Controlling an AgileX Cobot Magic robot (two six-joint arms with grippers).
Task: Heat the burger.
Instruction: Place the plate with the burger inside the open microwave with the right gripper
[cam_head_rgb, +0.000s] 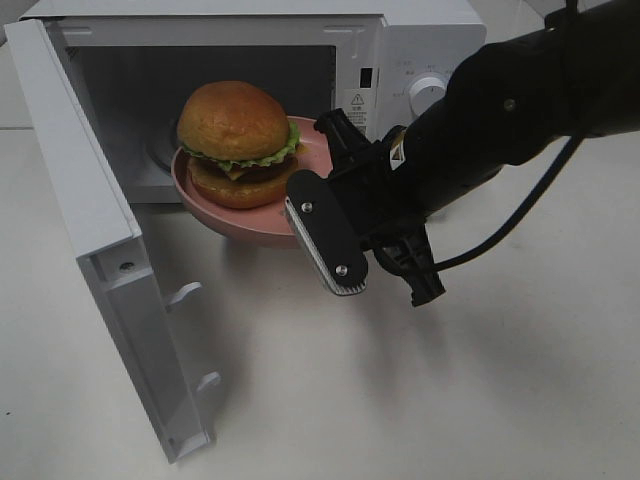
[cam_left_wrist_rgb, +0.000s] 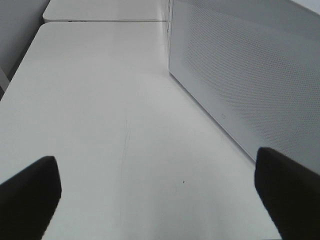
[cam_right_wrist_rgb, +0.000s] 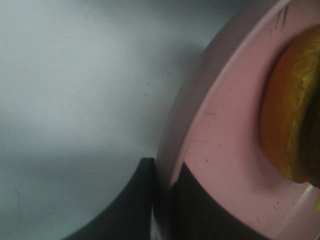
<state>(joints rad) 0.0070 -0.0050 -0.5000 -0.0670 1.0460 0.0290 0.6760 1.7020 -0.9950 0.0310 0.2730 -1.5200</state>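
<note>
The left gripper (cam_left_wrist_rgb: 159, 192) is seen above the table (cam_left_wrist_rgb: 100, 125) beside the microwave (cam_left_wrist_rgb: 240, 75), its jaws spread wide and empty, and the door (cam_head_rgb: 100, 260) is swung fully open. The burger (cam_head_rgb: 238, 140) is carried on the pink plate (cam_head_rgb: 240, 228) at the microwave's mouth, the plate's near rim pinched between the narrowly closed jaws of the right gripper (cam_right_wrist_rgb: 161, 200). Loading appears to be in hand: the plate would next need to be pushed deeper, set down and released before the door can be shut.
</note>
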